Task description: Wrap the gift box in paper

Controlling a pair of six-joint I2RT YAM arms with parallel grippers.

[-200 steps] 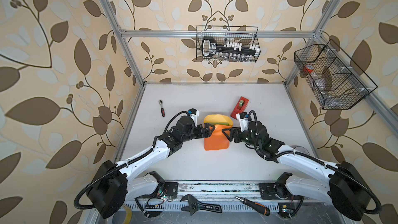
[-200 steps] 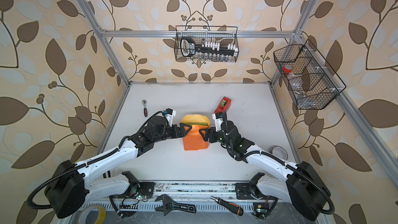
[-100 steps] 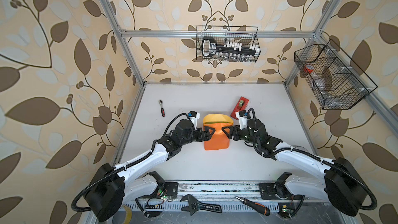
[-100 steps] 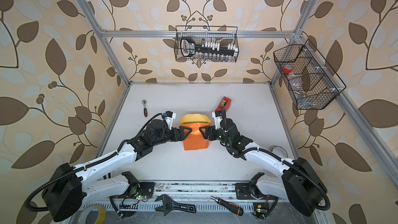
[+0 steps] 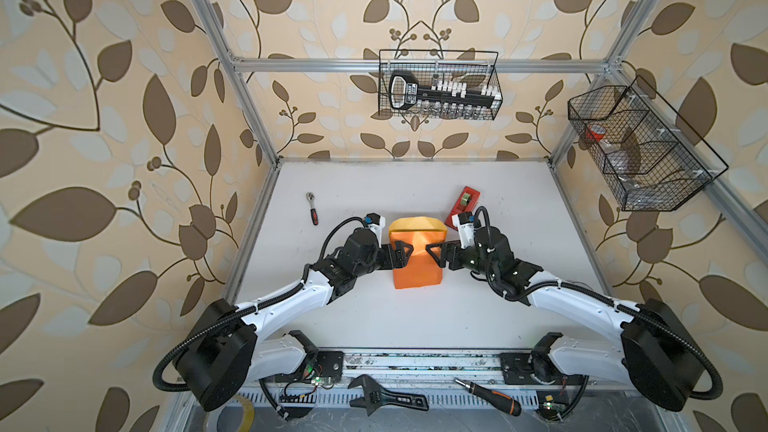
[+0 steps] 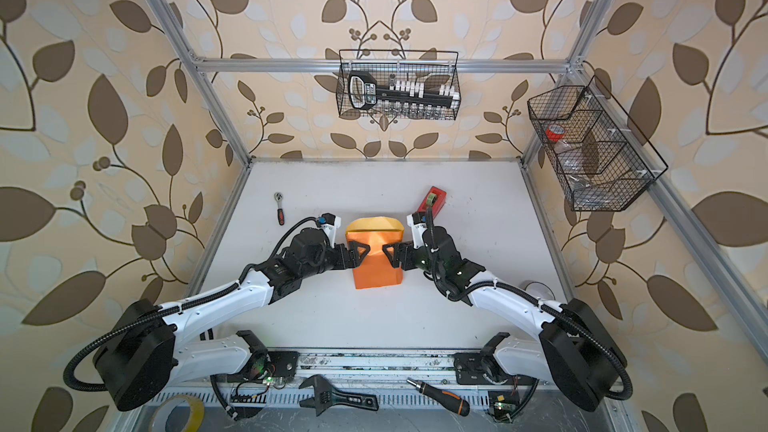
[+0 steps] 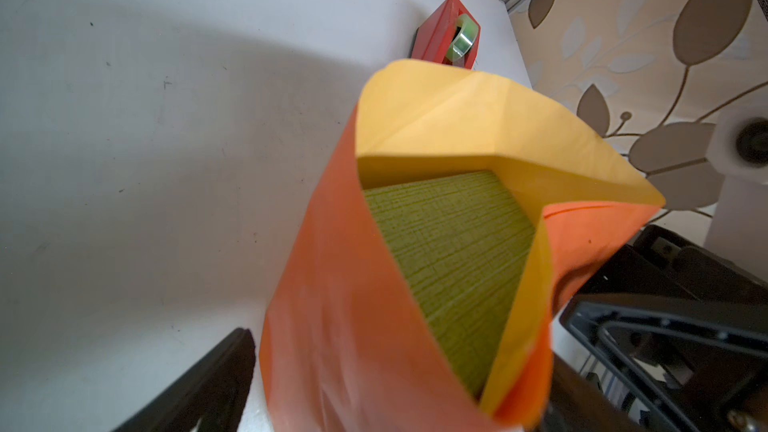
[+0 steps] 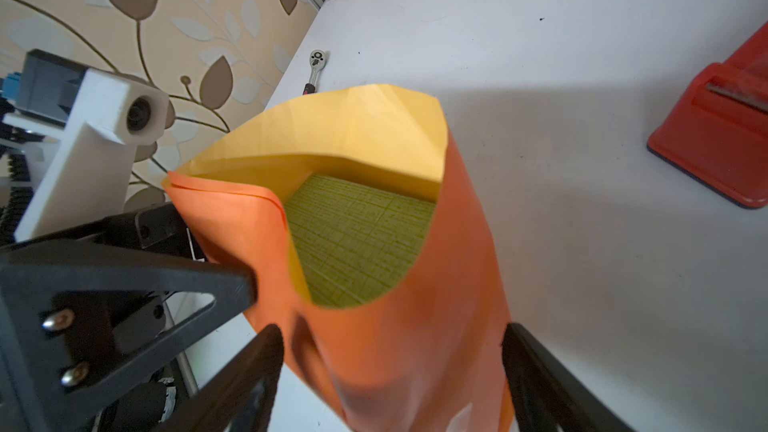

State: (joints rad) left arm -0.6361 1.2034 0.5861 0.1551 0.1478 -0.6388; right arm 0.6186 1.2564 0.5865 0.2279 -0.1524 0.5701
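Paper (image 5: 417,257) stands as an orange tube around the gift box (image 7: 453,259) at the counter's (image 5: 415,317) centre — thin, creased, likely light and floppy, so grip its edges. Left end effector (image 5: 402,254) at nine o'clock, right end effector (image 5: 433,254) at three — both spread wide, flanking it.

White table (image 5: 374,317) carries paper (image 5: 417,259), red tape dispenser (image 5: 464,204), ratchet (image 5: 311,207).

red tape dispenser (image 5: 464,205), ratchet (image 5: 312,207), wrench (image 5: 386,400), screwdriver (image 5: 488,396)
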